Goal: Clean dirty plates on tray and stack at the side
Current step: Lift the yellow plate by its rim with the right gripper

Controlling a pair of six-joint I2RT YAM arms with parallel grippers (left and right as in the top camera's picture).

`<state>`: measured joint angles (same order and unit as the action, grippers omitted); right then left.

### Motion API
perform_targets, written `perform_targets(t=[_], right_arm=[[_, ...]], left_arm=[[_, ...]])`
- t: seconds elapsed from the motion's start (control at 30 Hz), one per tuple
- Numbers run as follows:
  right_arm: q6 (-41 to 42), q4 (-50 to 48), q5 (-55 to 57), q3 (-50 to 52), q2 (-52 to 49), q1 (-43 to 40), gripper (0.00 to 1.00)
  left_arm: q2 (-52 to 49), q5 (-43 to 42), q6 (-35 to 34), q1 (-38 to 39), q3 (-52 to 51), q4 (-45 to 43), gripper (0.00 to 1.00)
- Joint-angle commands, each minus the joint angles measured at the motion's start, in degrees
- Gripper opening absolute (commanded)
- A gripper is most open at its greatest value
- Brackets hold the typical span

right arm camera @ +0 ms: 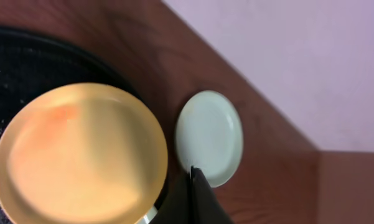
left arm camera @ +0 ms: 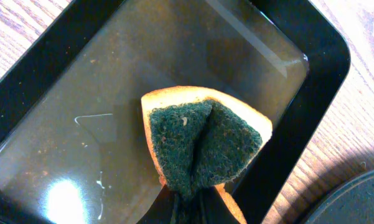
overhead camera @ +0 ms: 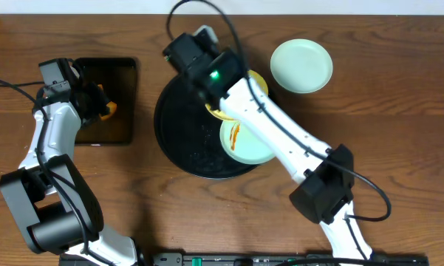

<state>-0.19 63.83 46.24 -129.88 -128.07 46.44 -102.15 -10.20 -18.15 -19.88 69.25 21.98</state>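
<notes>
The round black tray [overhead camera: 177, 140] holds a mint-green plate [overhead camera: 250, 146] with orange streaks. My right gripper [overhead camera: 213, 100] is shut but empty above the pale yellow plate [overhead camera: 255, 83], which lies in the tray. In the right wrist view the yellow plate [right arm camera: 81, 155] shows a faint orange smear, with the fingers [right arm camera: 193, 180] at its lower right edge. A second mint-green plate [overhead camera: 301, 65] lies unstreaked on the table right of the tray, and also shows in the right wrist view [right arm camera: 208, 137]. My left gripper [overhead camera: 102, 103] is shut on a sponge [left arm camera: 202, 143].
The sponge, green pad on orange foam, hangs over a smaller rectangular black tray [overhead camera: 133, 96] of brownish liquid at the left; its rim [left arm camera: 323, 62] shows in the left wrist view. The right arm crosses above the round tray. A wall rises beyond the table's far edge.
</notes>
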Motion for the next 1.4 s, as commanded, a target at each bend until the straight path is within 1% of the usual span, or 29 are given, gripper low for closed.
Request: perform_targets(t=[0.0,0.03,0.1,0.17,0.2,0.23,0.27,0.3,0.33,0.4,0.47,0.57,0.63,0.67,0.7,0.77,0.87,1.03,1.1,1.2,1.27,1.33,1.37], right_arm=[[-3.19,-0.7,6.43,-1.38,2.38,2.4,0.01],[-2.64,-0.66,6.45,-1.38,2.38,2.51,0.01],[3.15,0.33,5.33,-1.38,2.38,2.21,0.01],[7.91,1.75,-0.59,-1.38,2.38,0.9,0.01],[9.9,2.54,-5.2,-1.38,2.38,-0.15,0.04],[12.2,3.48,-10.23,-1.38,2.38,-1.6,0.1],[14.69,4.5,-14.95,-1.38,2.38,-3.28,0.16],[16.63,5.35,-18.4,-1.38,2.38,-4.92,0.28],[19.71,6.8,-24.28,-1.38,2.36,-8.11,0.5],[22.53,8.35,-31.26,-1.36,2.32,-12.72,0.76],[24.9,9.77,-37.59,-1.25,2.05,-17.73,0.82],[25.44,10.05,-42.56,-0.37,1.29,-23.45,0.82],[25.46,9.77,-44.57,1.46,1.07,-25.05,0.75],[25.46,8.7,-45.72,3.74,1.03,-25.46,0.66],[25.49,7.1,-46.4,5.9,1.03,-25.46,0.62],[25.53,3.21,-48.65,9.88,1.03,-25.03,0.62],[29.42,-1.84,-49.22,15.06,1.03,-24.24,0.66],[35.87,-5.77,-49.11,21.22,1.03,-24.24,0.61],[35.93,-8.13,-49.33,23.78,1.03,-24.2,0.58],[35.93,-10.36,-50.36,26.03,1.01,-24.11,0.56],[35.93,-10.97,-50.38,26.34,1.01,-23.91,0.54],[35.93,-11.67,-50.38,26.4,0.98,-23.61,0.49],[35.93,-11.93,-50.29,26.49,0.98,-23.45,0.49]], left_arm=[[-0.52,-0.28,0.55,-0.33,0.24,-0.22,0.08],[-0.52,-0.28,0.55,-0.33,0.24,-0.2,0.08],[-0.52,-0.28,0.55,-0.33,0.24,0.0,0.08],[-0.52,-0.28,0.55,-0.33,0.24,0.04,0.08],[-0.52,-0.31,0.55,-0.33,0.24,0.04,0.08],[-0.52,-0.31,0.55,-0.33,0.24,0.07,0.08],[-0.52,-0.31,0.55,-0.33,0.24,0.15,0.08],[-0.52,-0.28,0.55,-0.33,0.24,0.22,0.08],[-0.52,-0.28,0.52,-0.33,0.24,0.28,0.08],[-0.52,-0.28,0.55,-0.33,0.24,0.44,0.08],[-0.52,-0.31,0.55,-0.31,0.24,0.44,0.08],[-0.52,-0.31,0.52,-0.31,0.24,0.46,0.08],[-0.52,-0.31,0.55,-0.31,0.24,0.61,0.08],[-0.52,-0.31,0.52,-0.31,0.24,0.61,0.08],[-0.52,-0.31,0.52,-0.31,0.24,0.61,0.08],[-0.52,-0.31,0.55,-0.33,0.24,0.61,0.08],[-0.52,-0.31,0.55,-0.31,0.24,0.63,0.08],[-0.52,-0.31,0.55,-0.31,0.24,0.63,0.08],[-0.52,-0.31,0.52,-0.31,0.24,0.61,0.08],[-0.52,-0.31,0.52,-0.31,0.24,0.59,0.08],[-0.52,-0.31,0.55,-0.31,0.24,0.61,0.08],[-0.52,-0.31,0.52,-0.31,0.24,0.61,0.08],[-0.52,-0.31,0.55,-0.31,0.24,0.61,0.08]])
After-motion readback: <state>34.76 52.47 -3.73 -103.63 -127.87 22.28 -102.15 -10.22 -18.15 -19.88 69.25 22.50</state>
